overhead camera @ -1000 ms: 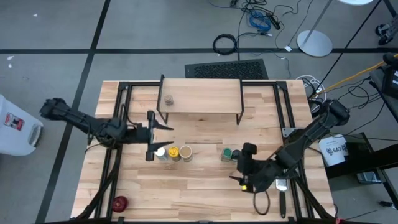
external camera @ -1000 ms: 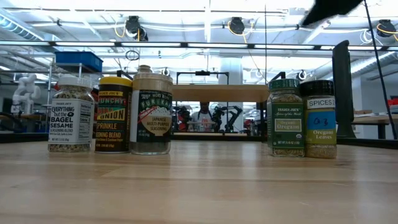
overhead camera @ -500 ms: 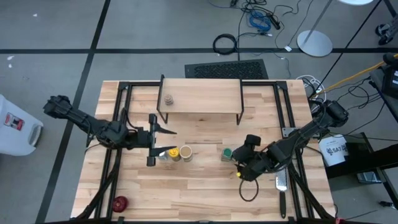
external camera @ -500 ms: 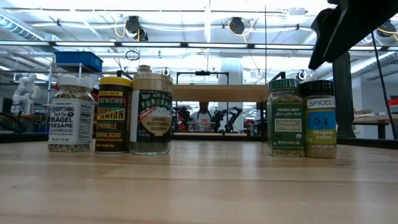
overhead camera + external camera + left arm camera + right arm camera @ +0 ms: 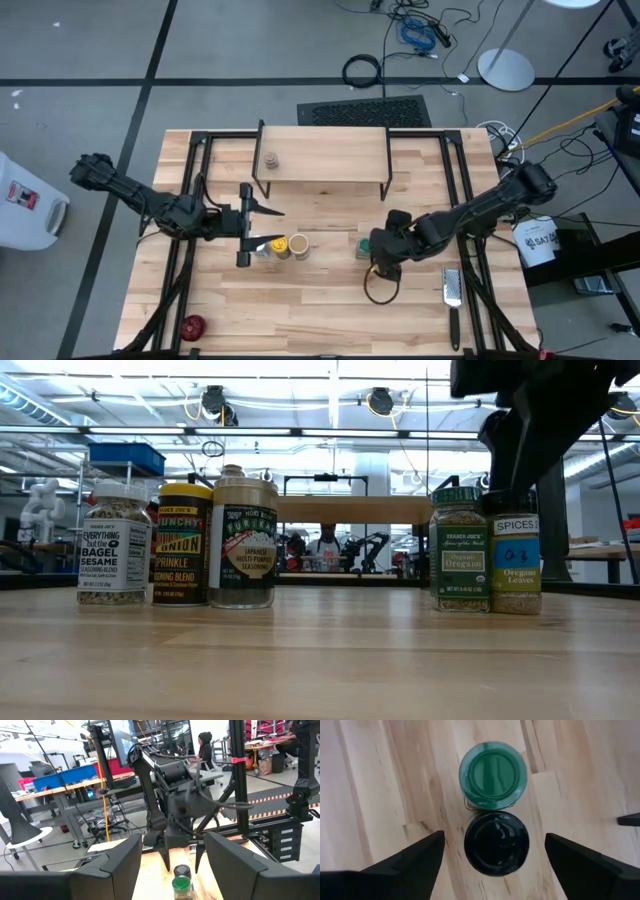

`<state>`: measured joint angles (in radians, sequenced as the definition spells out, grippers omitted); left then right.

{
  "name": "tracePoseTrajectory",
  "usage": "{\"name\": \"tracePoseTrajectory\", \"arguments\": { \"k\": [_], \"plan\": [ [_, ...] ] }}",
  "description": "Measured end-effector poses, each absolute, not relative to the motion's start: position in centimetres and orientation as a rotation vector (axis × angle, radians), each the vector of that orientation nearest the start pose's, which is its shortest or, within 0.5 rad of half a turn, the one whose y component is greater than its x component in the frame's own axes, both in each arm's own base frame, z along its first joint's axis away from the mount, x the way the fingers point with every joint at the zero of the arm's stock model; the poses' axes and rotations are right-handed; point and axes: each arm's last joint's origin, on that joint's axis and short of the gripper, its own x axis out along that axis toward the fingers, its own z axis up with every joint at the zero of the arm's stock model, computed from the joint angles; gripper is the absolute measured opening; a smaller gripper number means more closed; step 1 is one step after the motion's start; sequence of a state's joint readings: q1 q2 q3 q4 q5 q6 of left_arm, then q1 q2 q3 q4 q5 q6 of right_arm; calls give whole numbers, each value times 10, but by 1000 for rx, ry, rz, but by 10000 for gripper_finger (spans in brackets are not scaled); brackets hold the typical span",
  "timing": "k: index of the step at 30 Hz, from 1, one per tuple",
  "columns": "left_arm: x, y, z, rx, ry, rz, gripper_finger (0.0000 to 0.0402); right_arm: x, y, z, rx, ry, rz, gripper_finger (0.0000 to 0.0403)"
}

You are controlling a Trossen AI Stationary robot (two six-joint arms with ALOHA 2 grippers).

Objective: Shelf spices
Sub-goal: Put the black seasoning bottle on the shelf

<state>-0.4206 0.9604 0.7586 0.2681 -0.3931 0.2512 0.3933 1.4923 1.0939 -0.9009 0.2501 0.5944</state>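
Observation:
Five spice jars stand upright on their bases on the wooden table. The white-capped (image 5: 113, 545), yellow (image 5: 183, 545) and tan (image 5: 243, 543) jars form a row left of centre. The green-lidded jar (image 5: 492, 774) and the dark-lidded jar (image 5: 496, 842) touch each other right of centre. My right gripper (image 5: 495, 855) points down over the dark-lidded jar, open, one finger on either side and clear of it. My left gripper (image 5: 243, 228) hangs level and open above the white-capped jar's end of the row, holding nothing. The shelf (image 5: 325, 160) stands on its legs at the far middle.
A small object (image 5: 270, 158) sits on the shelf's left part. A metal grater (image 5: 452, 288) lies near the right edge and a red round object (image 5: 192, 325) near the front left corner. Black frame rails run along both table sides.
My right gripper has swung toward the table's far side, come down and tipped to point downward. It now stands over the dark-lidded jar, away from the grater. The jars have not moved.

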Motion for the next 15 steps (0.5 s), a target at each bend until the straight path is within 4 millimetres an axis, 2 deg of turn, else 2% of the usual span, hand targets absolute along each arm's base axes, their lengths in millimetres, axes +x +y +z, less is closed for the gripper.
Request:
{"name": "tracePoseTrajectory", "arguments": {
  "k": [7, 12, 15],
  "plan": [
    [201, -78, 336, 223, -65, -20, 228, 264, 93, 224, 118, 1260, -229, 311],
    [201, -78, 336, 224, -63, -20, 228, 265, 90, 224, 145, 1274, -223, 308],
    [201, -78, 336, 224, -63, -21, 228, 265, 90, 224, 151, 1277, -228, 290]
  ]
}}
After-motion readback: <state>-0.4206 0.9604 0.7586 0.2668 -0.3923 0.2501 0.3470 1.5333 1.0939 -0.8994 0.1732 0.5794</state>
